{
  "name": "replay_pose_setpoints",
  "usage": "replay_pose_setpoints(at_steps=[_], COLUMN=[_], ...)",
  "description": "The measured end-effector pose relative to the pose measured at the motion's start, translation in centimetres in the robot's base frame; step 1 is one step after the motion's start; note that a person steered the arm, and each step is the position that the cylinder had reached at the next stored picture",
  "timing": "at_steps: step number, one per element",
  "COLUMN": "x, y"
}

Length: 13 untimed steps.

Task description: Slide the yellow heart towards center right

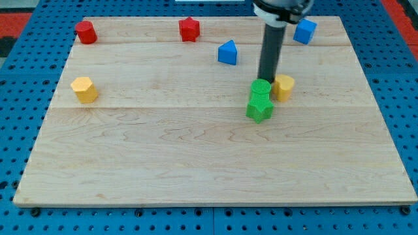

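Our rod comes down from the top of the frame, right of centre; my tip (266, 79) holds nothing, it's a bare rod, and sits just behind the green round block (260, 88), just left of the yellow heart (283, 87); contact with either, can't tell. The heart sits right of centre on the wooden board (196, 163). Green star (260, 108) touches the green round block from below. Blue triangle (227, 53) is upper centre, blue cube (304, 31) upper right, red star (189, 29) top centre, red cylinder (85, 32) upper left, yellow hexagon (84, 89) far left.
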State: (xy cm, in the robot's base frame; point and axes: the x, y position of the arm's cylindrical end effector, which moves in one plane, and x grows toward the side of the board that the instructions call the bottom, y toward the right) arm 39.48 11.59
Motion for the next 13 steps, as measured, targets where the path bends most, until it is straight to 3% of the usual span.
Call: replay_pose_setpoints(at_steps=[1, 3, 5, 7, 8, 10, 11, 13], x=[1.5, 1.9, 8.9, 5.2, 3.9, 8.2, 7.0, 3.4], y=[3.7, 1.9, 2.3, 9.8, 10.2, 5.1, 2.6, 4.5])
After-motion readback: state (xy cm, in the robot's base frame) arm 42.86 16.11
